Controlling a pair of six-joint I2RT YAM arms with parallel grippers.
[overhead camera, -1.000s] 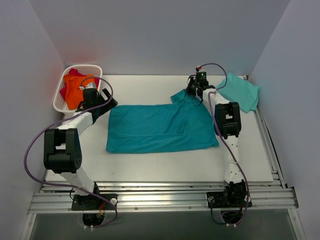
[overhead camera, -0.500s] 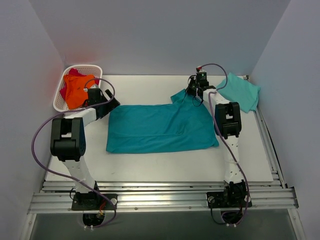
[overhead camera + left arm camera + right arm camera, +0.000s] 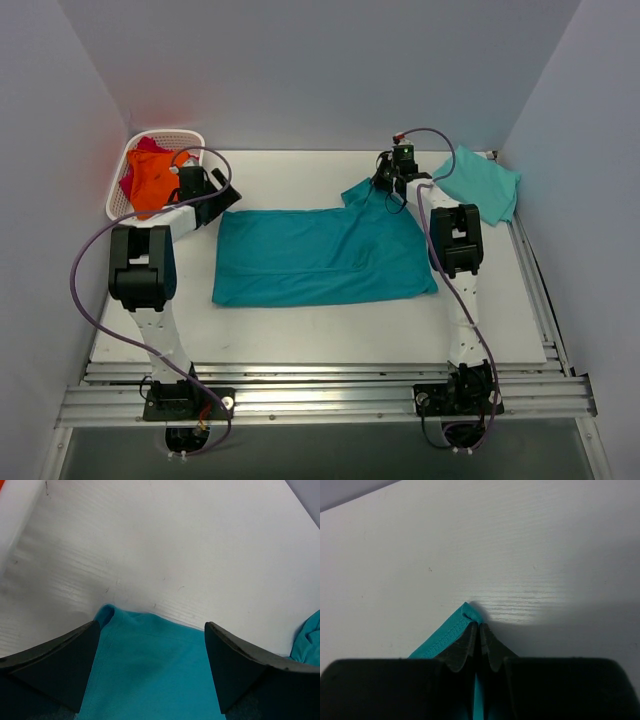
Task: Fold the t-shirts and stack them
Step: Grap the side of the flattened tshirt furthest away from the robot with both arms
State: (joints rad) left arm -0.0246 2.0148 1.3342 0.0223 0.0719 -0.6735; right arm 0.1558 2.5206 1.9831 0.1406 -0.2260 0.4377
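A deep teal t-shirt (image 3: 320, 255) lies spread flat across the middle of the table. My left gripper (image 3: 222, 198) is open over its far left corner (image 3: 150, 665), one finger on each side of the cloth. My right gripper (image 3: 385, 183) is shut on the shirt's far right corner (image 3: 452, 632), the hem pinched between the fingertips just above the table. A paler mint-green t-shirt (image 3: 480, 185) lies folded at the far right. Orange (image 3: 155, 180) and magenta-red (image 3: 140, 150) shirts sit in the basket.
A white lattice basket (image 3: 120, 205) stands at the far left corner, right behind my left arm. Grey walls close in the table on three sides. A metal rail runs along the near edge (image 3: 320, 385).
My left arm has swung its elbow in and up toward the basket, and its gripper has moved slightly further back to the shirt's far left corner. The right arm has not moved.
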